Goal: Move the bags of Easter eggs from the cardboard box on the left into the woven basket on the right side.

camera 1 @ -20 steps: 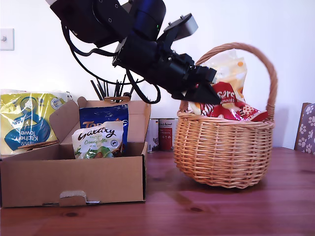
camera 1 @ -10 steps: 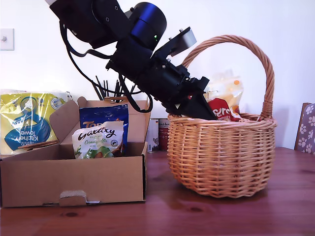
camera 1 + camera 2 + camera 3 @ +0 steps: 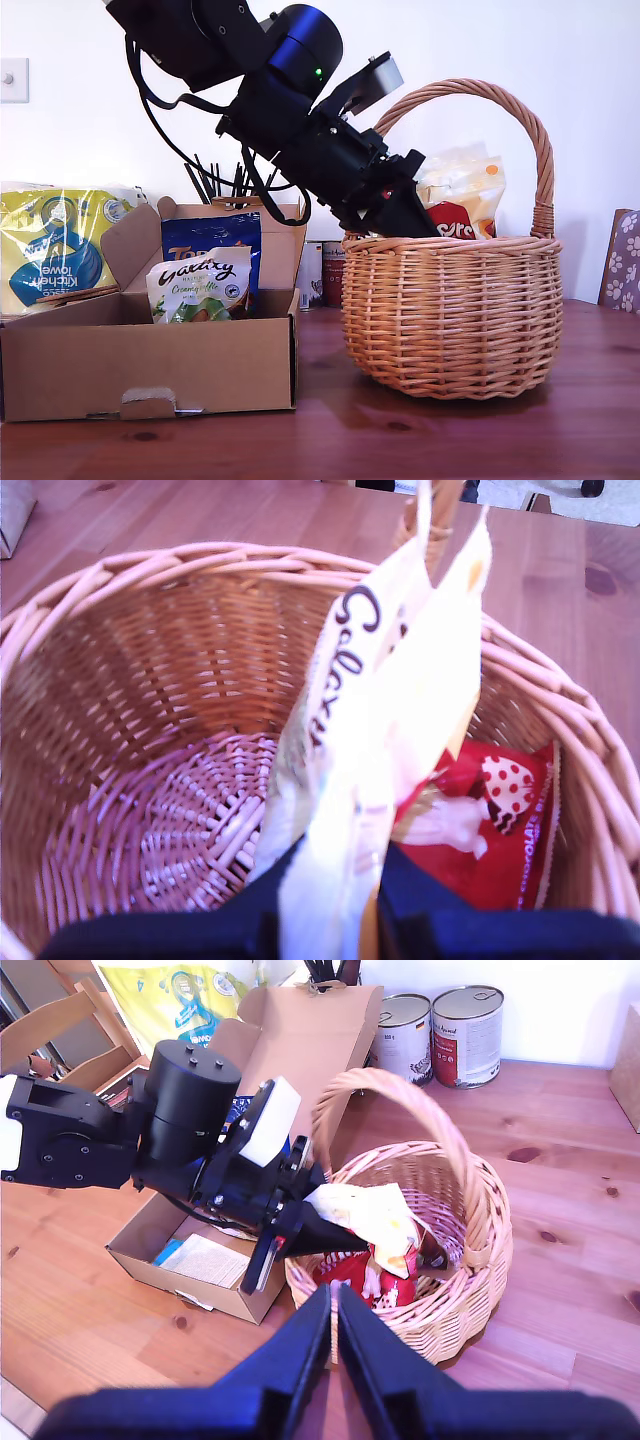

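Note:
The woven basket (image 3: 450,310) stands upright on the table at the exterior view's right. My first gripper (image 3: 415,222) reaches over its rim, shut on a white-orange bag (image 3: 462,190) with a red lower part. That bag (image 3: 390,710) hangs inside the basket (image 3: 150,680), its red end near the wicker floor. The cardboard box (image 3: 150,370) sits at the exterior view's left with its flap up. In it stand a cream Galaxy bag (image 3: 197,285) and a dark blue bag (image 3: 210,240). My second gripper (image 3: 333,1310) is shut and empty, high above the basket (image 3: 470,1260).
A yellow-blue kitchen towel pack (image 3: 60,245) leans behind the box. Two tins (image 3: 440,1030) stand by the wall behind the basket. A paw-print patterned object (image 3: 622,260) is at the exterior view's right edge. Dark utensil handles (image 3: 220,180) rise behind the box.
The basket, tilted a second ago, has settled upright and shifted slightly towards the exterior view's left. My first gripper has lowered the white-orange bag deeper into it.

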`<state>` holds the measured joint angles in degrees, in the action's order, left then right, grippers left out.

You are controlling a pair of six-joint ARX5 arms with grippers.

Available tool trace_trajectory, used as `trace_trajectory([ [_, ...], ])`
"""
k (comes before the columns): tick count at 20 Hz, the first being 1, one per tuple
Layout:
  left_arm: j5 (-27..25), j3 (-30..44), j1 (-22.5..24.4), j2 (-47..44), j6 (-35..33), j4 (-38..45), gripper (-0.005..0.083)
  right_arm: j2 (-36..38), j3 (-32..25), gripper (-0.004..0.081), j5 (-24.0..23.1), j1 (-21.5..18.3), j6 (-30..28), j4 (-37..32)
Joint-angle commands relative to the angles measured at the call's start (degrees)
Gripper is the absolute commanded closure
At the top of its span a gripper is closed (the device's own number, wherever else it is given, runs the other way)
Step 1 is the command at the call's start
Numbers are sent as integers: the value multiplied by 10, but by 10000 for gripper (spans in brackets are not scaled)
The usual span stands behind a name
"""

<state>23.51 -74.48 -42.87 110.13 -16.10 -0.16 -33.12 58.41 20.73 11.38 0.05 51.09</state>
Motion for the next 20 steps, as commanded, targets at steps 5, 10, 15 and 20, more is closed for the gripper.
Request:
trace_trajectory([
  [5, -1, -8, -4, -17, -4, 17, 155, -1, 6, 782, 4, 2, 1, -2],
  [10, 0, -8, -4, -87, -4, -2, 298, -1, 6, 782, 4, 2, 1, -2],
  [15, -9, -8, 0, -172, -4, -90, 635, -1, 6, 782, 4, 2, 1, -2],
  [20, -52, -8, 29, -239, -24, -228, 796, -1, 6, 782, 20, 2, -8, -1],
])
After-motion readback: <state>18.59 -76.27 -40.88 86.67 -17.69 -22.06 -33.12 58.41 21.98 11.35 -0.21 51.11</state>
